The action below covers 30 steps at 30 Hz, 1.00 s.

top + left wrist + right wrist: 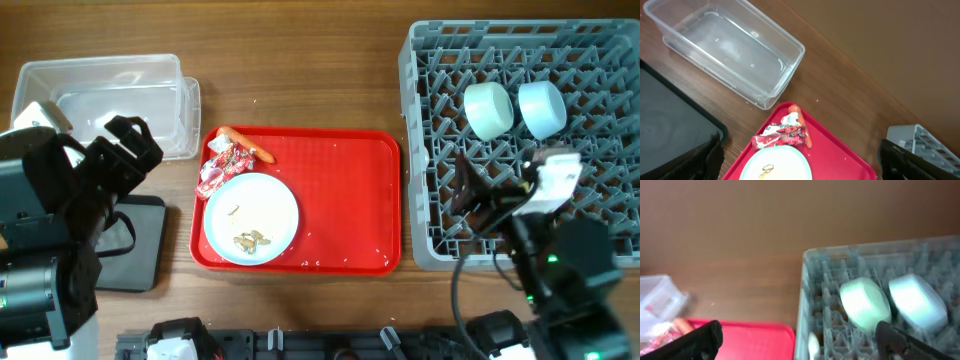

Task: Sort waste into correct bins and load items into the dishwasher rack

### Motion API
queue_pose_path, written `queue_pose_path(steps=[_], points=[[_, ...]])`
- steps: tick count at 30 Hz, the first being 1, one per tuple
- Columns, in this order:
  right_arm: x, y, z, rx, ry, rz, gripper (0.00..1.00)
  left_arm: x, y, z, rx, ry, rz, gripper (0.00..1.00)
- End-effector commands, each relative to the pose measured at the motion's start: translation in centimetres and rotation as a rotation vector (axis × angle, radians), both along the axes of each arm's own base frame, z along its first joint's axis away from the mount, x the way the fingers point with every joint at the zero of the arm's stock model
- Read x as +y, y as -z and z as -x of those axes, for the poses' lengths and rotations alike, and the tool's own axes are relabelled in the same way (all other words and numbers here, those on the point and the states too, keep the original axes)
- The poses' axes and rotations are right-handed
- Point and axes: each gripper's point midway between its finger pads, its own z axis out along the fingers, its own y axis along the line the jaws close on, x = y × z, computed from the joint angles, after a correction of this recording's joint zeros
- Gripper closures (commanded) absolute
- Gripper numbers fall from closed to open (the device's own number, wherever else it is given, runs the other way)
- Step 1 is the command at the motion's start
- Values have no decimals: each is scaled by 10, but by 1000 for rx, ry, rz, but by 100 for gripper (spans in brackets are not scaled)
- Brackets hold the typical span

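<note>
Light, limp and likely slippery, the crinkled red-and-white wrapper on the red plastic tray, left of centre on the wooden tabletop, wants pinching at a raised fold; both arms' jaws gape wide and empty.

Soft, even light from above leaves only faint shadows on the brown wooden worktop; the overhead view is sharp, the clear rectangular plastic tub shows a pale sheen, and the right wrist view is blurred throughout.

A brown wooden table with fine grain running left to right fills the overhead frame edge to edge, evenly lit, without hard shadows
</note>
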Motion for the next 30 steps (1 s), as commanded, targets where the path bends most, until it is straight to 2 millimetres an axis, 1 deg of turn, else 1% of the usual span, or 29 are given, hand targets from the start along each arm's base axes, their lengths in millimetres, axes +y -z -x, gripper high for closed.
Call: queue_pose_path(steps=[1,6,10,13,14,15,16,17,20,23,29,30], points=[[-18,32,4,-72,97,-119,0,3,-3,0,-10,-21,1,0],[-33,60,6,-196,148,-138,0,3,-3,0,-10,-21,1,0],[-43,85,6,-226,180,-146,0,3,-3,0,-10,-21,1,0],[-48,102,-1,-230,215,-231,0,3,-3,0,-10,-21,1,0],[-49,104,-3,-249,222,-257,0,3,-3,0,-9,-21,0,0],[-49,100,-5,-296,219,-289,0,3,-3,0,-10,-21,1,0],[-48,103,-5,-282,220,-320,0,3,-3,0,-10,-21,1,0],[-48,103,-5,-280,224,-374,0,3,-3,0,-10,-21,1,0],[-48,102,-5,-276,232,-449,0,3,-3,0,-10,-21,1,0],[-48,102,-5,-274,237,-489,0,3,-3,0,-10,-21,1,0],[-48,102,-5,-274,237,-490,0,3,-3,0,-10,-18,4,0],[-48,102,-5,-274,237,-490,0,-8,-3,-1,-15,28,46,0]])
